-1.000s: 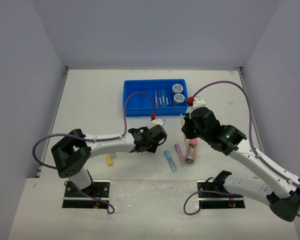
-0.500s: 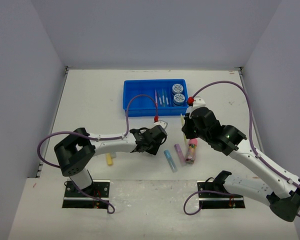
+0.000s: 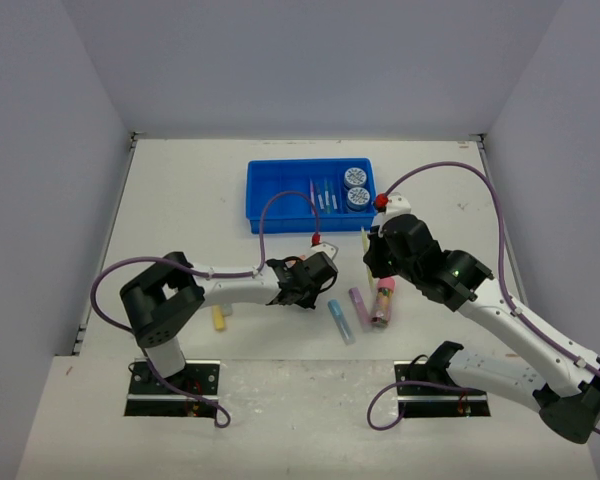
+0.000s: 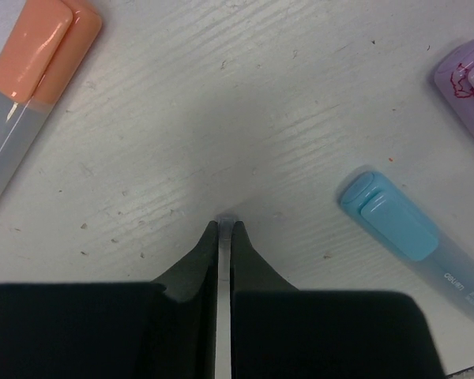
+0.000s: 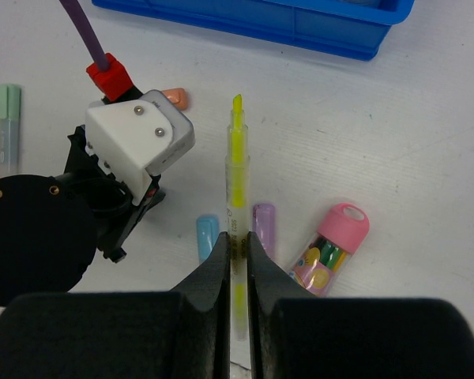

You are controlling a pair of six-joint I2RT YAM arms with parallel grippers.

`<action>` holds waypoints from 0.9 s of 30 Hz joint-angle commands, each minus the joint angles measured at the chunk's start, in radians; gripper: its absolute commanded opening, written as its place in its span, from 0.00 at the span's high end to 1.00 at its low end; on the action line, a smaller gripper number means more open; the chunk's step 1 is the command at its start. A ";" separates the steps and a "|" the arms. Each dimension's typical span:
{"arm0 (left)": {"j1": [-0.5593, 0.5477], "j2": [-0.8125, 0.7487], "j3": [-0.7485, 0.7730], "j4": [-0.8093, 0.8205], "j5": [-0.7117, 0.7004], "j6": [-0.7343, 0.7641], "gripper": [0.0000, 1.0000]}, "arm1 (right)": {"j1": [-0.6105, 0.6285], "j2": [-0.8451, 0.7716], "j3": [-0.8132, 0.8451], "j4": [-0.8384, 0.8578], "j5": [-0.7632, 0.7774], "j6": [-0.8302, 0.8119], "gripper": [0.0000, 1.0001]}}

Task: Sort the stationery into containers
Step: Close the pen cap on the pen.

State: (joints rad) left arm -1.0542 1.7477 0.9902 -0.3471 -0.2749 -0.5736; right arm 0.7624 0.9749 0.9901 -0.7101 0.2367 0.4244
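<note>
L gripper (image 4: 225,227) is shut tight w/ nothing in it. Its tips look like they touch the table (image 4: 221,95), hard to tell. Orange marker (image 4: 33,87) lies off to one side, blue marker (image 4: 399,225) to the other, both apart from it. R gripper (image 5: 237,245) pinches a thin yellow pen (image 5: 237,158). Pink tube (image 5: 332,249) lies near it. Blue tray (image 3: 275,195) sits farther back

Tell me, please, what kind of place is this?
Likely a robot test cell: a white table boxed in by plain walls, a left arm and right arm bolted at its near edge, a blue tray and loose markers.
</note>
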 commanded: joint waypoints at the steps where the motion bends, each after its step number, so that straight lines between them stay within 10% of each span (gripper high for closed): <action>1: 0.002 0.028 -0.037 -0.021 0.029 0.004 1.00 | -0.003 0.005 0.019 0.006 0.017 -0.015 1.00; 9: 0.067 -0.187 0.049 -0.074 -0.090 -0.071 1.00 | -0.011 -0.048 -0.066 0.213 -0.259 -0.001 1.00; 15: 0.273 -0.561 -0.214 0.587 0.174 -0.116 1.00 | -0.009 -0.102 -0.434 0.930 -0.552 0.174 1.00; 27: 0.314 -0.786 -0.445 0.981 0.338 -0.176 1.00 | 0.059 -0.015 -0.328 0.925 -0.475 0.188 1.00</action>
State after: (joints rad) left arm -0.7414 1.0294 0.5929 0.4633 0.0200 -0.7195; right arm 0.8166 0.9439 0.6036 0.1502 -0.2523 0.5916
